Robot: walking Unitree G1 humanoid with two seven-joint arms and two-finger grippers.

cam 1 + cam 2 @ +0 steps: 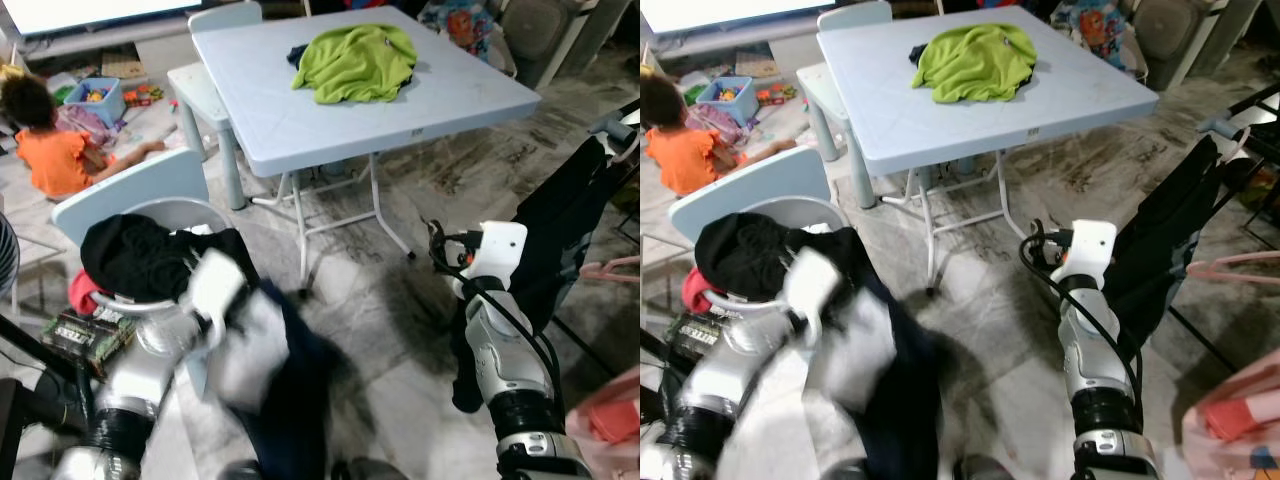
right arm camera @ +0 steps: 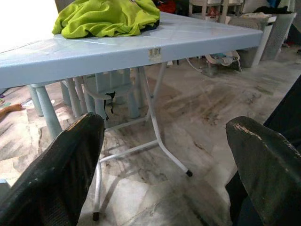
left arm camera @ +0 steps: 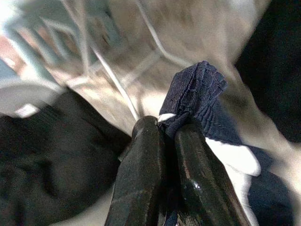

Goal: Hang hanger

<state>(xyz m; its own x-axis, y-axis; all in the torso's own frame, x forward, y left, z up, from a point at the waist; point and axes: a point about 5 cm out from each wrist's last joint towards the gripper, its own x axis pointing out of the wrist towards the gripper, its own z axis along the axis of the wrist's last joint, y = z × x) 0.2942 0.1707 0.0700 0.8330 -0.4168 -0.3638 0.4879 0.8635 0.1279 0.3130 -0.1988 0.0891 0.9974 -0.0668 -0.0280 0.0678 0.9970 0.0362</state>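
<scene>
The left gripper (image 3: 171, 134) pinches a fold of navy-and-white garment (image 1: 275, 365), hanging limp at near left beside the laundry basket (image 1: 175, 215). It looks soft and light, best gripped at a bunched seam. The right gripper (image 2: 164, 160) is spread wide, empty.

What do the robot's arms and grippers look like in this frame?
Both arms are silver with ribbed black bands; the left arm is motion-blurred. The right arm has a white wrist block and looped black cables. The left gripper and right gripper have long, textured black jaws.
</scene>
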